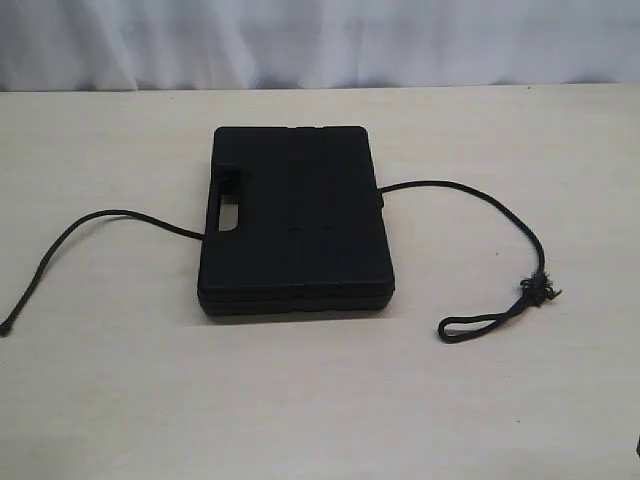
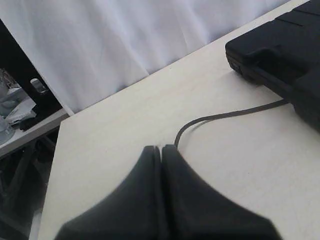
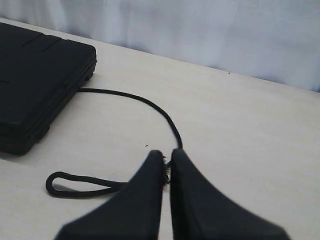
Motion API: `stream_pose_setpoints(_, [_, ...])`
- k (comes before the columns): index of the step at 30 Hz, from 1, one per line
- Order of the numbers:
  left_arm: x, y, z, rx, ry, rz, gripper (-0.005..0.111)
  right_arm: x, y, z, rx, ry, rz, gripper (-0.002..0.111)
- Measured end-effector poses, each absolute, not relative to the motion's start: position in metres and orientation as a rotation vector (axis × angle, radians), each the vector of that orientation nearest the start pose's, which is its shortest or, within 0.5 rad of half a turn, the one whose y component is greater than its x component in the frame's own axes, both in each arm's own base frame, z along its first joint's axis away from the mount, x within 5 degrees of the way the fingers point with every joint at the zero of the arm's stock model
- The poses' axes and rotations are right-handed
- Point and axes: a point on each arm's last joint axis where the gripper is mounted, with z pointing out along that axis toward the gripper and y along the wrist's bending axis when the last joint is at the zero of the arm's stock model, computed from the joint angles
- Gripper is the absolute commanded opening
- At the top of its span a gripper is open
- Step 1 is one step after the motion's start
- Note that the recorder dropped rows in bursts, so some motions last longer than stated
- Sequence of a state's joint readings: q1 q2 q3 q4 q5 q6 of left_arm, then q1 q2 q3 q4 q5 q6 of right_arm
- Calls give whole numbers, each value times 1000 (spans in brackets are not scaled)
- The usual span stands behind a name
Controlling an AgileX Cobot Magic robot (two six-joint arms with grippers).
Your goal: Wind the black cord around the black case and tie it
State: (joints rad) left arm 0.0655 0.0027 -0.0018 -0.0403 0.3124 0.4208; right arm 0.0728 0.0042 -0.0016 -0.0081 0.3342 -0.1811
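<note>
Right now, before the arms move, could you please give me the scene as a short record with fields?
surface: pale beige table
backdrop: white cloth
case: flat rectangular matte black plastic case, lying flat, handle slot on the exterior view's left
cord: long thin black braided cord, coming out from under the case on both sides, not wrapped
cord end: frayed knot with a small loop, on the table right of the case
left end effector: shut, nothing gripped
right end effector: shut, nothing gripped
</note>
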Motion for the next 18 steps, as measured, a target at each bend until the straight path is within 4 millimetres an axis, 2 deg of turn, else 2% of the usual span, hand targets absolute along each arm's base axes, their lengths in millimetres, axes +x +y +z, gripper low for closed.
stream_pose_setpoints(7, [55,3,190,287,1727,321,0,54,4,183,-241,1805,-88,5])
stream_pose_setpoints(10, [56,3,212,131,1503,239,0,55,4,187,-222,1769,-75,5])
stream_pose_setpoints(13, [52,10,232,-77,1278,139,0,56,5,199,-145,1634,-8,5])
stream_pose_setpoints(18, [36,23,258,-248,933,161,0,55,0,225,78,1353,153,5])
